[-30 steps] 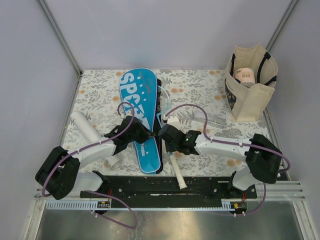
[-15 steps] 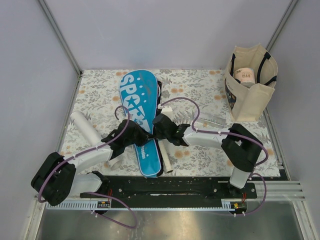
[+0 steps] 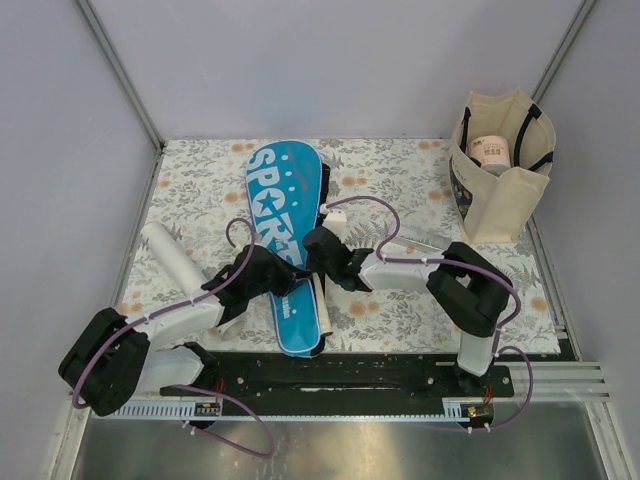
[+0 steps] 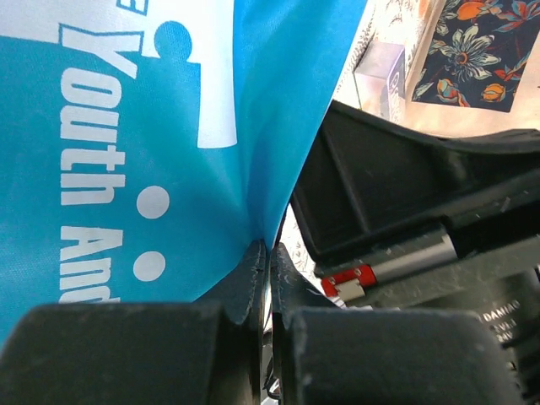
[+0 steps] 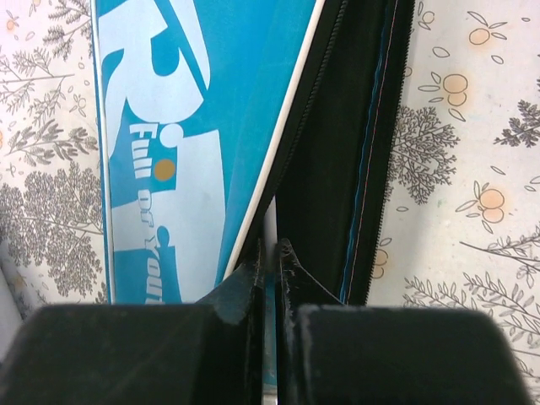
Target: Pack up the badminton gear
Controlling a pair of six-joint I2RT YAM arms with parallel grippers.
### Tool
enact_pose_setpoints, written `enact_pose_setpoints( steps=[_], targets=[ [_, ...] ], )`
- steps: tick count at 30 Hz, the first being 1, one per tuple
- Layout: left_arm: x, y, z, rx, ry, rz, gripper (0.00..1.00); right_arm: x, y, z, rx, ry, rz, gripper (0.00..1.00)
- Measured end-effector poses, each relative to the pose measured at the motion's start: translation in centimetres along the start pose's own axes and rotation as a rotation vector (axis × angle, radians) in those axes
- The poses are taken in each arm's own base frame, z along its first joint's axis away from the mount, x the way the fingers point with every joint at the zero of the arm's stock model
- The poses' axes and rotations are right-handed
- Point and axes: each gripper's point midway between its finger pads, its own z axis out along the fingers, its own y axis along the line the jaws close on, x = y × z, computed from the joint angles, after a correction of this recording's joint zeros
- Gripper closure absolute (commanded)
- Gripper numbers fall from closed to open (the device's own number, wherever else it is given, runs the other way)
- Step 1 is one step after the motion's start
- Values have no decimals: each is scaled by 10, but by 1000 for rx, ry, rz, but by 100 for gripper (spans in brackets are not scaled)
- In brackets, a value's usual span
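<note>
The blue "SPORT" cover lies lengthwise mid-table. My left gripper is shut on the cover's blue fabric edge, beside the right arm's black body. My right gripper is shut on a thin pale racket shaft, which runs into the cover's black zipped opening. The racket's white handle sticks out along the cover's right edge. The racket heads are hidden. A white tube lies to the left. I see no shuttlecock.
A beige tote with black handles stands at the back right, a pale roll inside it. A small clear object lies behind my right arm. A white piece shows under my left arm.
My right gripper has moved up and left, pushing the racket further into the cover. The white handle has moved up from the table's front edge. The cover has turned straighter. The left gripper keeps its hold.
</note>
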Motion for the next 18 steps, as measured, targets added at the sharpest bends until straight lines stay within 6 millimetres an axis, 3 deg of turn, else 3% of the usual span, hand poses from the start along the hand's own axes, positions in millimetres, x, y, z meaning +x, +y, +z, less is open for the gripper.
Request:
enact_pose_setpoints(
  steps=[3,8,11,14,18],
  targets=[
    [-1,-2,-2,7,-10,0,100,0,0,7,-3,-15,18,92],
    [-5,2,-1,-12,-35,1,100,4,1,16,-14,-13,35,63],
    [-5,5,-1,-18,-43,10,100,0,0,17,-24,-14,44,51],
    [-5,5,0,-19,-41,16,100,2,-6,6,-41,29,40,45],
    [-4,5,0,-19,-39,25,100,0,-7,-26,-112,81,41,48]
  ],
)
